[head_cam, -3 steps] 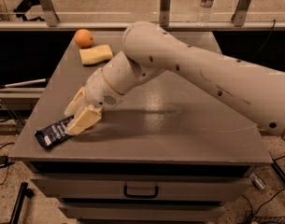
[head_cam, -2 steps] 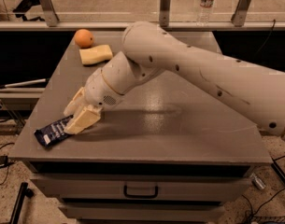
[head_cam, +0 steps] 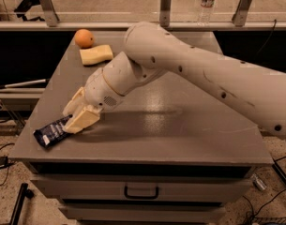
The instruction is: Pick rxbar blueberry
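Cream tool (head_cam: 75, 118) at navy, white-lettered rxbar blueberry (head_cam: 49, 133); orange fruit (head_cam: 84, 38), yellow sponge (head_cam: 96, 55), grey table (head_cam: 180, 135).

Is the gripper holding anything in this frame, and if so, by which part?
Yes. The gripper has closed on the end of the rxbar blueberry nearest the arm. The bar lies on the table.

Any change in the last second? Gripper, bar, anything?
Only the gripper changed: it closed. The gripper is in the same spot as before, low at the table's front-left corner, over the inner end of the rxbar blueberry. The bar lies flat where it was. The orange and the sponge at the back left haven't moved.
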Controlling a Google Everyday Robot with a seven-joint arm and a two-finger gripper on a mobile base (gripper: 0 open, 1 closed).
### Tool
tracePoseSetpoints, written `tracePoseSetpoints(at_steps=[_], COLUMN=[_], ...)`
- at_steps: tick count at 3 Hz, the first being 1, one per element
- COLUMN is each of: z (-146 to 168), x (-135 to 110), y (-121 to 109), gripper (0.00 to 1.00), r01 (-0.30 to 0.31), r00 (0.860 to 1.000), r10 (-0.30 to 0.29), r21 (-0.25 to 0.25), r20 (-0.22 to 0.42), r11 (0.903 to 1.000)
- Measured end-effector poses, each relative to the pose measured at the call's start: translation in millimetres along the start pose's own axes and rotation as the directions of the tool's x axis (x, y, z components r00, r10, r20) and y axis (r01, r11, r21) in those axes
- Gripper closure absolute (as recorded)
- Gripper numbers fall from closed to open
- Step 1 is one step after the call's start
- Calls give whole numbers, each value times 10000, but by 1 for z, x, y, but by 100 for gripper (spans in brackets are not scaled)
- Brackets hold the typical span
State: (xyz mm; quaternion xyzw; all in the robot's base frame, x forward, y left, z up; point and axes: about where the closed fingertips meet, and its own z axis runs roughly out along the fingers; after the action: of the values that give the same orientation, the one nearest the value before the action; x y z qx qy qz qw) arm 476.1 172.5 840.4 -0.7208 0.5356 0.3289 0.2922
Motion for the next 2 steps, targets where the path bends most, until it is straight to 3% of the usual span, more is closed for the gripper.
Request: tracePoseSetpoints(at_steps=[1, 2], z=[-14, -28], x=[-19, -34], y=[-1, -2], gripper=[100, 100], r01=[372, 649], r00=[9981, 9962], r10=[-393, -692], r21=[443, 807], r20=[465, 523], r11=[9983, 9946])
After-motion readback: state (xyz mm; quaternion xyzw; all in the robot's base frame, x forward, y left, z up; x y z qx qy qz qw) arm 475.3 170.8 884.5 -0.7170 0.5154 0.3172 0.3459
